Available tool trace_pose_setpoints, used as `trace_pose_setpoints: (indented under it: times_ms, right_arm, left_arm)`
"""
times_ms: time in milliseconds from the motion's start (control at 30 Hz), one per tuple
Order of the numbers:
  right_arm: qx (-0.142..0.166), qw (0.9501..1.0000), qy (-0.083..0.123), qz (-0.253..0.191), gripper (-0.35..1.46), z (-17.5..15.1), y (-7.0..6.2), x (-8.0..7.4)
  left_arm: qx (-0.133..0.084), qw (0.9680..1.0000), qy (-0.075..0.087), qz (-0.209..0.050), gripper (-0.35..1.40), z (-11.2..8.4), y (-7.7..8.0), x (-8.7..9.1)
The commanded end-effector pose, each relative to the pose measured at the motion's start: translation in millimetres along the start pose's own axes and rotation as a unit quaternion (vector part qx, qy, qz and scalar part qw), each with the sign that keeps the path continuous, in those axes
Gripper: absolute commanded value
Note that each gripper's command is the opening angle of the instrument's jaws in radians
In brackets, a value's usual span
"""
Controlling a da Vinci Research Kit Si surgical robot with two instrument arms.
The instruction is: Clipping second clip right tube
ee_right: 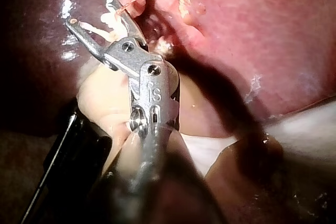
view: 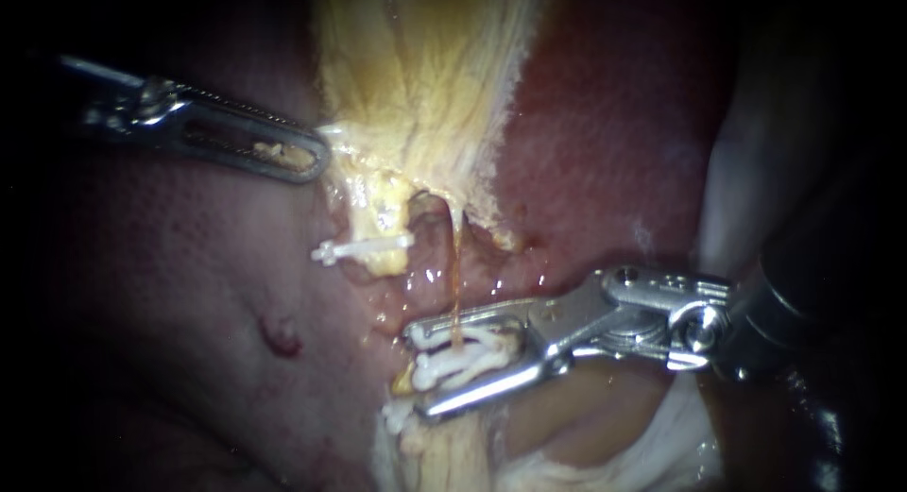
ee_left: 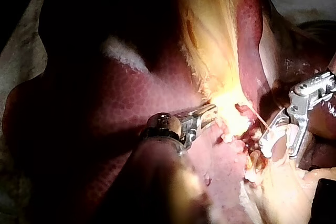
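Note:
The yellow, stripped gallbladder (view: 425,76) hangs down over the dark red liver (view: 189,265). My left instrument (view: 316,161) comes in from the upper left; its slotted jaws lie together on the gallbladder's edge, with a shred of tissue showing in the slot. A thin amber tube (view: 456,284), the right tube, runs down into a white clip (view: 463,358). Both jaws of my right instrument (view: 416,369) bear on that clip, standing apart around it. A second white clip (view: 364,249) sits across the yellow stump to the left. The right instrument (ee_right: 90,11) also shows in its wrist view.
Glossy white tissue lies under the right instrument's shaft. A small white lump (view: 395,416) shows just below the lower jaw on pale tissue. A small red nick (view: 282,339) marks the liver. In the left wrist view my left instrument (ee_left: 207,114) meets brightly lit tissue.

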Motion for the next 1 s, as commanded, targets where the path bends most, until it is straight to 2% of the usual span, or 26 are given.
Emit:
trace_pose_setpoints:
  times_ms: [33,500,567,700,1000]
  right_arm:
    - [-0.001,1.0000,0.000,0.000,0.38,-0.2,0.0,0.0]
    - [0.000,1.0000,0.000,0.000,-0.06,-1.1,0.4,-0.2]
    - [-0.001,1.0000,0.001,0.000,-0.33,-1.2,0.4,-0.2]
    - [0.000,0.9999,0.003,0.015,-0.35,-1.6,0.4,-0.4]
    - [-0.002,0.9999,0.000,0.014,-0.35,-1.6,0.5,-0.5]
  left_arm:
    - [0.000,1.0000,0.000,0.000,-0.35,0.0,0.0,0.0]
    - [-0.001,1.0000,0.001,0.000,-0.35,0.1,0.1,0.0]
    - [-0.001,1.0000,0.001,0.000,-0.35,0.1,0.1,0.0]
    - [-0.001,1.0000,0.001,0.000,-0.35,0.1,0.1,0.0]
    - [-0.001,1.0000,0.001,0.000,-0.35,0.1,0.1,0.0]
